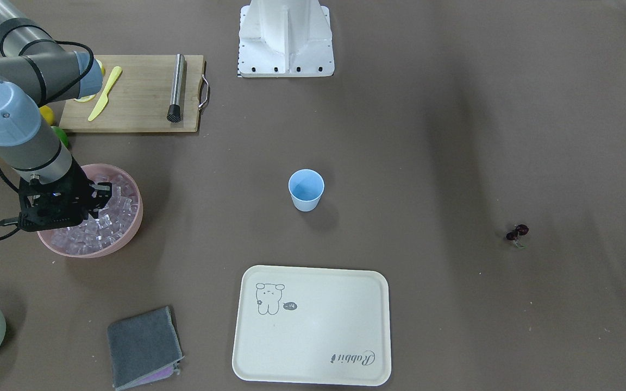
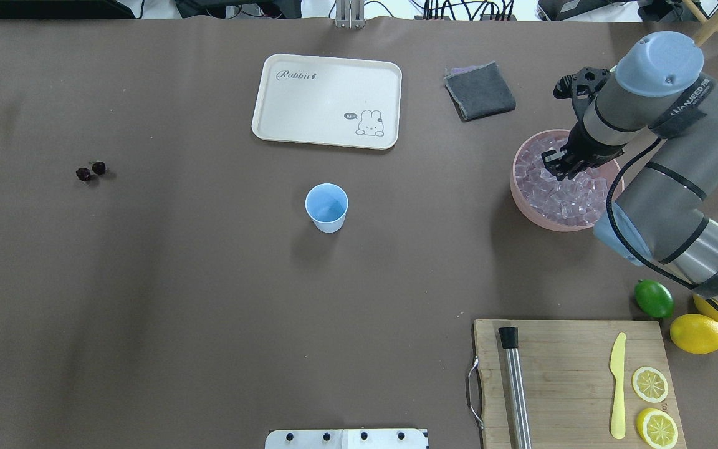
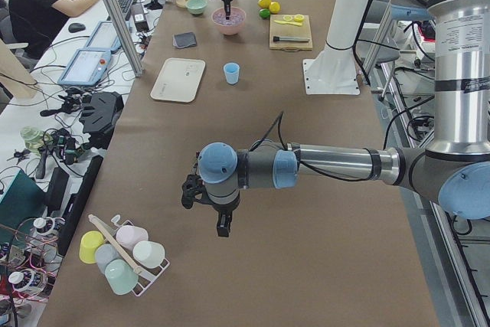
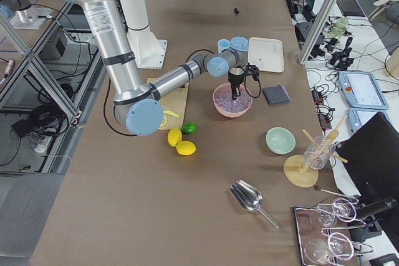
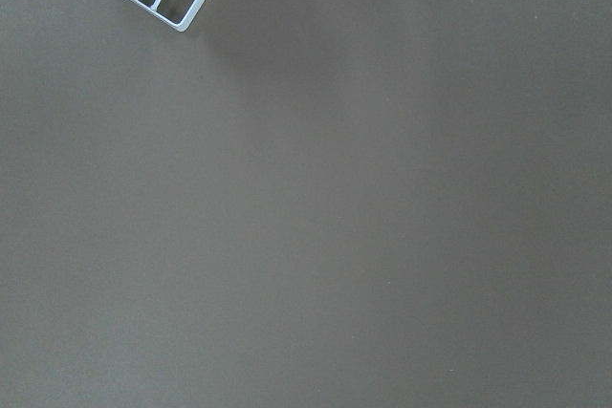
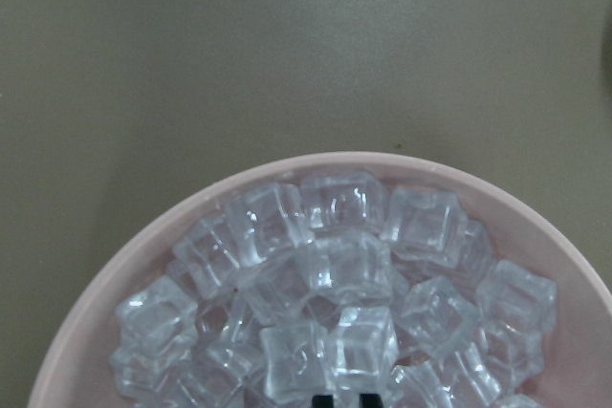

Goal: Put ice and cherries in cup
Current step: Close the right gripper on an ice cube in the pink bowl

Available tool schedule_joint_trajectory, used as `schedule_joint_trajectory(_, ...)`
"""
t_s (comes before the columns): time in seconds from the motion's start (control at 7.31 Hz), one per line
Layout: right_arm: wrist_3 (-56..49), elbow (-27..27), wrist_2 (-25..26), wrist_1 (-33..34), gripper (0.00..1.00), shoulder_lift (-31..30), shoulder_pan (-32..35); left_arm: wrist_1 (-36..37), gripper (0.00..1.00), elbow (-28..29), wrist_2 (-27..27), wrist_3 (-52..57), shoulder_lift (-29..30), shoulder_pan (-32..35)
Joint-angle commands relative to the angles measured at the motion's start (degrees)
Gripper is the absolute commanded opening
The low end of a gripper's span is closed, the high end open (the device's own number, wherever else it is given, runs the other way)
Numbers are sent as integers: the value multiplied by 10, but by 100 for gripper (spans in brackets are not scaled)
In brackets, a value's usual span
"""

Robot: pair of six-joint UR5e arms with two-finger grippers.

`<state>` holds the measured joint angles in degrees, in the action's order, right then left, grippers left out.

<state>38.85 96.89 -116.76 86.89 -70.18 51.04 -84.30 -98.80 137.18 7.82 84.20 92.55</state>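
Observation:
The light blue cup (image 1: 306,190) stands upright and empty mid-table, also in the overhead view (image 2: 326,207). The ice (image 2: 561,193) fills a pink bowl (image 2: 521,194). My right gripper (image 2: 558,167) points down into the bowl, its tips just above the cubes. In the right wrist view its fingertips (image 6: 326,399) stand close together over the ice (image 6: 316,274), with nothing seen between them. The cherries (image 2: 91,171) lie far off on the bare table, also in the front view (image 1: 517,233). My left gripper (image 3: 222,227) hovers over the table far from the cup; I cannot tell whether it is open or shut.
A cream tray (image 2: 328,100) and a grey cloth (image 2: 479,90) lie beyond the cup. A cutting board (image 2: 571,374) holds a yellow knife, a metal rod and lemon slices. A lime (image 2: 654,299) and lemons (image 2: 697,333) sit beside it. A cup rack (image 3: 122,254) stands near the left gripper.

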Motion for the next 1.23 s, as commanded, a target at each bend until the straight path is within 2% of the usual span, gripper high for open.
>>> schedule_joint_trajectory(0.0, 2, -1, 2, -3, 69, 5, -1, -1, 98, 1, 0, 0, 0, -1)
schedule_joint_trajectory(0.27, 9, -12, 1, -6, 71, 14, -3, -1, 98, 0, 0, 0, 0, 0)
schedule_joint_trajectory(0.55, 31, -20, 2, -6, 65, 27, -11, -1, 98, 1, -1, 0, 0, -1)
schedule_joint_trajectory(0.96, 30, -25, 33, -6, 64, 21, -28, -2, 98, 5, 0, 0, 1, 0)
schedule_joint_trajectory(1.09, 30, -26, 34, -6, 60, 21, -32, -2, 98, 6, 0, 0, 0, 0)
